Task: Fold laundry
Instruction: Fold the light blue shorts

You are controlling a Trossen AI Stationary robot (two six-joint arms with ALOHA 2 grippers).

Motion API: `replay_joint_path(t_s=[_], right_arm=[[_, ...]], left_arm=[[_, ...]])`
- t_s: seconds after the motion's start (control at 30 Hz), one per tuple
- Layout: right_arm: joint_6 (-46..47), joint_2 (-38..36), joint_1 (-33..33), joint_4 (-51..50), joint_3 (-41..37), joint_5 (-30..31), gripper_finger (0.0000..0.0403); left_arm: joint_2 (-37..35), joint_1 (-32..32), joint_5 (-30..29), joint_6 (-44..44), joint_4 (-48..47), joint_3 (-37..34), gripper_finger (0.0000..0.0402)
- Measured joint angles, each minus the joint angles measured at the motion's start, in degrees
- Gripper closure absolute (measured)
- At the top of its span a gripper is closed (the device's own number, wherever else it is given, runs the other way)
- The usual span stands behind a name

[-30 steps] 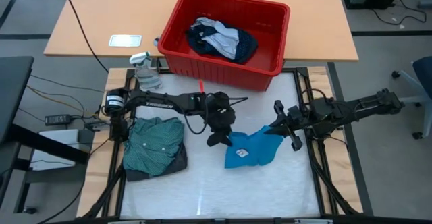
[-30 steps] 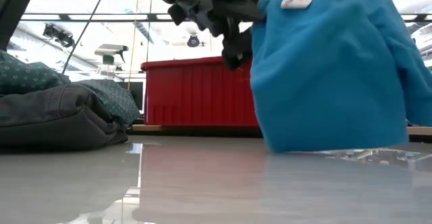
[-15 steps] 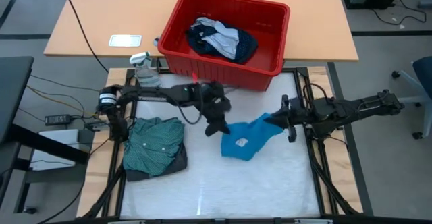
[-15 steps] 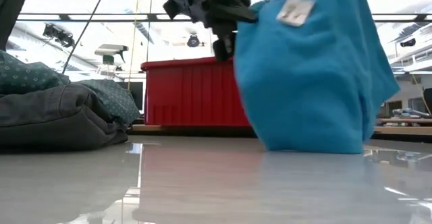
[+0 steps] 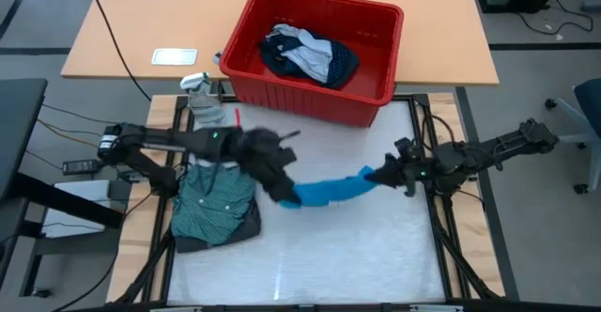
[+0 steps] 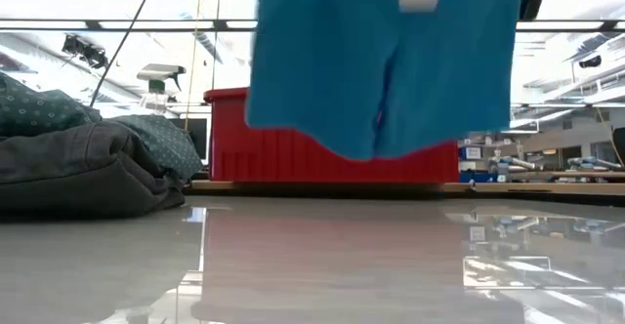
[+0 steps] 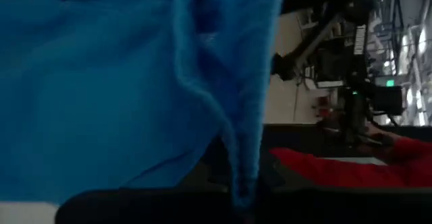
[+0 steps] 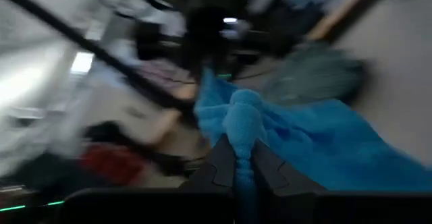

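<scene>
A small bright blue piece of laundry [image 5: 329, 191] hangs stretched between my two grippers above the middle of the table; the low view shows the blue piece [image 6: 381, 60] clear of the table top. My left gripper [image 5: 285, 197] is shut on its left end, my right gripper [image 5: 380, 175] on its right end. A folded teal-green shirt [image 5: 214, 199] lies on a dark grey piece [image 5: 246, 227] at the table's left. More laundry [image 5: 308, 56], navy and whitish, lies in the red bin [image 5: 385, 82]. My left gripper pinches a bunched edge of the blue piece [image 7: 241, 163] between its two fingers at the cloth's left end. The cloth is lifted clear and runs toward the other gripper. My right gripper pinches a bunched fold of the blue piece [image 8: 243, 126] between its two fingers [image 8: 219, 163] at the cloth's right end, coming level from the table's right. The cloth is clear of the table, spread out beyond the fingers.
The red bin stands at the table's far edge. A clear spray bottle [image 5: 202, 96] stands at the far left corner. The near half of the white table top [image 5: 310, 265] is bare to the right of the folded shirt.
My left gripper has shut on the blue piece's left end and gone up and a little toward the table's left. The blue piece, which hung from my right gripper with its lower end on the table, is now lifted clear and drawn out between the two grippers.
</scene>
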Motion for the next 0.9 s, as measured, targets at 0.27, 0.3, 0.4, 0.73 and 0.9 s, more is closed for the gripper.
replay_joint_path(t_s=[0.27, 0.3, 0.4, 0.73, 0.9], right_arm=[[3.92, 2.88, -3.08, -9.32, 0.09, 2.28, 0.0376], [2.79, 4.04, -5.61, -14.64, -0.13, 1.51, 0.0376], [-3.06, 8.86, -13.06, -22.6, -3.28, -0.38, 0.0374], [-17.4, 20.18, -29.29, -16.4, -7.52, -3.07, 0.0259], [-9.04, 19.84, -29.95, -15.28, -7.52, 0.22, 0.0228]], left_arm=[[0.86, -2.3, -13.66, -2.26, -6.76, 0.04, 0.039], [1.95, -1.49, -15.54, -0.9, -9.11, 0.04, 0.039], [7.15, 1.07, -21.25, 3.23, -12.95, -0.02, 0.039], [25.9, 10.46, -20.35, 12.24, -11.36, -0.02, 0.0343], [27.16, 14.85, -20.53, 16.3, -14.36, -0.02, 0.0314]])
